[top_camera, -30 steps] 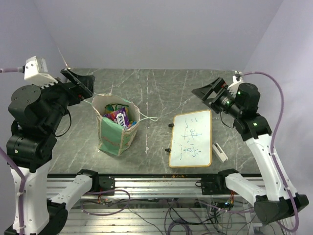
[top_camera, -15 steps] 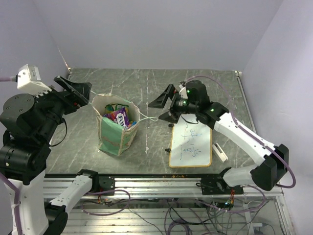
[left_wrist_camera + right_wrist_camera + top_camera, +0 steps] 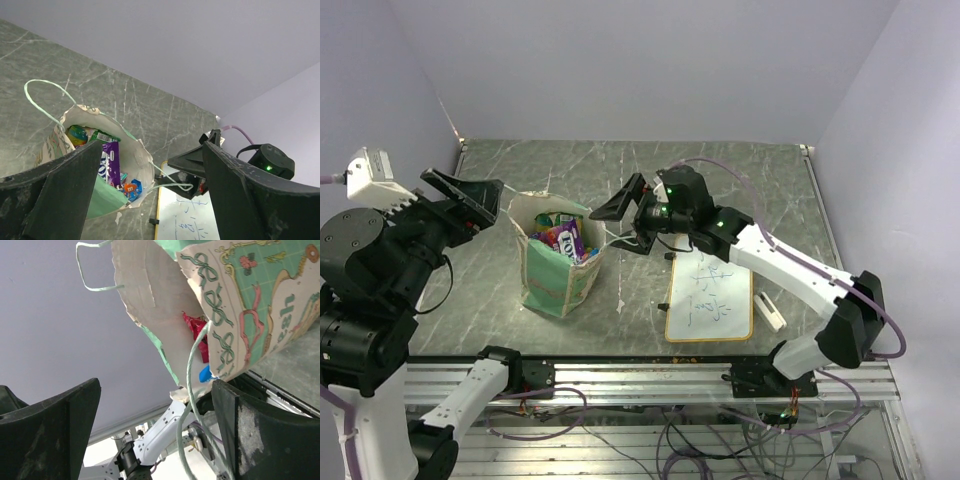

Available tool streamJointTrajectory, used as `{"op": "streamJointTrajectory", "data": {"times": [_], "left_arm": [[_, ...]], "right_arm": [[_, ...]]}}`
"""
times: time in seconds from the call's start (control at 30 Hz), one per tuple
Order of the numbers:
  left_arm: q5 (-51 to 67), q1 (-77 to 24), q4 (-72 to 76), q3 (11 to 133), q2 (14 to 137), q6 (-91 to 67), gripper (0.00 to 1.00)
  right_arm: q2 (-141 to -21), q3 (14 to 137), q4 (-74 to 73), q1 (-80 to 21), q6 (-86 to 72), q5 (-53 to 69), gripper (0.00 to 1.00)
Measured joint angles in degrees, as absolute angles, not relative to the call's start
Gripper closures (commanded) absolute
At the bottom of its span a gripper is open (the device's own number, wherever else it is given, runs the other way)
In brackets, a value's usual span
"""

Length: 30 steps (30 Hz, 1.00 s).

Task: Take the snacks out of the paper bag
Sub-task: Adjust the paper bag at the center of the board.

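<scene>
The paper bag (image 3: 558,272) stands open at the left of the table, cream with green panels. The snacks (image 3: 561,239) fill it: a purple packet (image 3: 111,162), a green one (image 3: 103,136), a small blue and orange one (image 3: 131,188), and a red one (image 3: 194,325). My left gripper (image 3: 470,198) is open and empty, above and left of the bag. My right gripper (image 3: 625,222) is open just right of the bag's rim. The bag's string handle (image 3: 192,390) hangs between its jaws, close to one finger (image 3: 260,435). The bag also shows in the right wrist view (image 3: 250,300).
A whiteboard (image 3: 712,290) with writing lies right of the bag, under my right arm. A small white eraser (image 3: 769,310) lies by its right edge. The bag's other string handle (image 3: 42,97) loops over its far left side.
My right arm has swung from the far right across the whiteboard to the bag's right rim. My left arm has drawn back slightly and stays open.
</scene>
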State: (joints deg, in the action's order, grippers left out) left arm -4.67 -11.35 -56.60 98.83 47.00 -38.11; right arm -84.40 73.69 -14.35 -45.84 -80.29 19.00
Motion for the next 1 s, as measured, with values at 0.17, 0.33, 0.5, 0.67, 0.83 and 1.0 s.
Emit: {"op": "streamJointTrajectory", "data": {"times": [0.17,0.33,0.5,0.67,0.83,1.0], "left_arm": [[-4.6,-11.4,-57.1,98.8,46.8,-38.9,0.11],[-4.6,-11.4,-58.2,98.8,46.8,-39.3,0.13],[-4.4,-11.3,-58.7,98.8,47.4,-39.5,0.16],[-3.6,-11.3,-58.8,98.8,48.5,-39.6,0.17],[-2.7,-11.3,-59.0,98.6,49.1,-39.9,0.18],[-2.5,-11.3,-59.9,98.7,49.2,-39.9,0.18]], "right_arm": [[-86.7,75.3,-13.2,-47.2,-80.5,18.5,0.40],[-86.3,75.3,-13.7,-47.6,-80.7,16.7,0.55],[-84.5,73.7,-11.9,-47.7,-81.0,15.7,0.60],[-84.2,72.6,-7.4,-47.7,-82.3,16.5,0.54],[-84.3,72.6,-4.3,-47.7,-83.0,16.6,0.51],[-85.3,72.7,-1.4,-47.9,-83.8,17.6,0.49]]}}
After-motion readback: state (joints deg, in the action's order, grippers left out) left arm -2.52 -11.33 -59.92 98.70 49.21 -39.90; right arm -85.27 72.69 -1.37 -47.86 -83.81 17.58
